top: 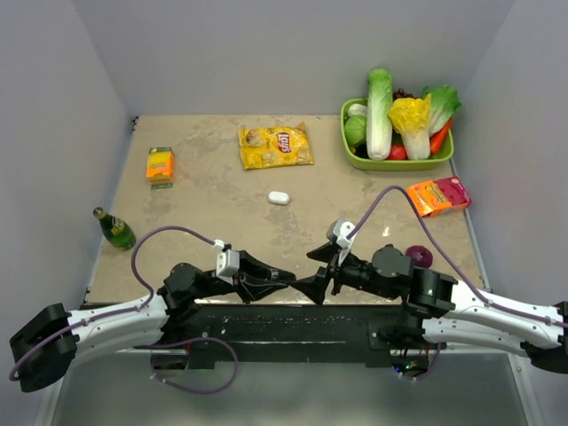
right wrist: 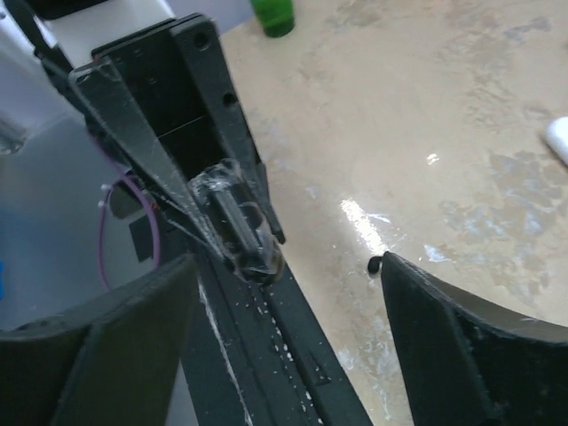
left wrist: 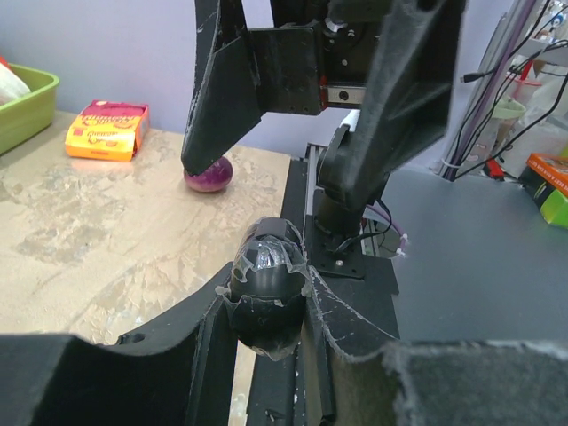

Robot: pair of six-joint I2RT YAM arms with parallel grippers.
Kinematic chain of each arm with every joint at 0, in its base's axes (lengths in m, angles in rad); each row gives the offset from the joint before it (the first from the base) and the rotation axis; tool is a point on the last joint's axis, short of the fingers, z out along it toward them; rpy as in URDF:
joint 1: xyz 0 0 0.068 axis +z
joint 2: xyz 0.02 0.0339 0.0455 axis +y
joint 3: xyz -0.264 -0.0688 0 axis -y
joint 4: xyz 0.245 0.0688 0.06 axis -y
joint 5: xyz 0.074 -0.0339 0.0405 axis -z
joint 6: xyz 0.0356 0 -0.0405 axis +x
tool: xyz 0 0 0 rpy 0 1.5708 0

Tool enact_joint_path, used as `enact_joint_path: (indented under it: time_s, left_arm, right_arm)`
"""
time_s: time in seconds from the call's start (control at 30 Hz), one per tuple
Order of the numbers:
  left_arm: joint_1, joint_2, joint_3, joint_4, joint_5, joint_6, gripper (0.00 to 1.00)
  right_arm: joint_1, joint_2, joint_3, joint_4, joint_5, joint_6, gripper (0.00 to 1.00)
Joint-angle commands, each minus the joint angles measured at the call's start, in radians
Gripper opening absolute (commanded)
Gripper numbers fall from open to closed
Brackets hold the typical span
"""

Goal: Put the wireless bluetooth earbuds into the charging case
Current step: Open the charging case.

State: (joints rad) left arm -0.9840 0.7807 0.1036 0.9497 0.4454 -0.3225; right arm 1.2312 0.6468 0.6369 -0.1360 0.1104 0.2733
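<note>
Clamping the dark charging case (identity presumed), the left gripper [top: 286,278] faces the spread-open right gripper [top: 312,271]; a white object [top: 279,198] lies farther out, crosswise, nearer neither.

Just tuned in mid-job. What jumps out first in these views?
The grippers meet tip to tip at the near edge: the left gripper, jaws shut on a dark rounded lump under clear tape; the right gripper, jaws open facing it. A white object lies mid-table; a green basket of vegetables fills the far right corner.
</note>
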Motion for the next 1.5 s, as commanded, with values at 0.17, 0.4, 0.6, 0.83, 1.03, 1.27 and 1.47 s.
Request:
enact_joint_path:
  time_s: [0.17, 0.4, 0.6, 0.83, 1.03, 1.27, 1.47]
  left_arm:
    - [-0.004, 0.035, 0.024, 0.038, 0.019, -0.012, 0.0]
    - [-0.004, 0.014, 0.024, 0.034, 0.035, -0.015, 0.0]
    - [-0.004, 0.008, 0.025, 0.035, 0.056, -0.02, 0.0]
    - [-0.01, -0.001, 0.013, 0.04, 0.069, -0.02, 0.0]
    - [-0.013, -0.018, 0.01, 0.043, 0.069, -0.015, 0.0]
    - [-0.016, -0.023, 0.002, 0.043, 0.065, -0.016, 0.0]
    - [-0.016, -0.026, -0.01, 0.04, 0.049, -0.018, 0.0]
  right_arm:
    - [0.004, 0.077, 0.057, 0.069, -0.083, -0.016, 0.95]
    - [0.004, 0.132, 0.07, 0.042, -0.045, -0.02, 0.92]
    - [0.004, 0.166, 0.081, 0.03, 0.003, -0.011, 0.89]
    - [0.004, 0.152, 0.079, 0.026, 0.089, 0.018, 0.86]
    - [0.004, 0.172, 0.093, -0.001, 0.135, 0.032, 0.86]
    - [0.001, 0.157, 0.089, -0.001, 0.199, 0.063, 0.86]
    - [-0.002, 0.137, 0.093, 0.016, 0.224, 0.079, 0.86]
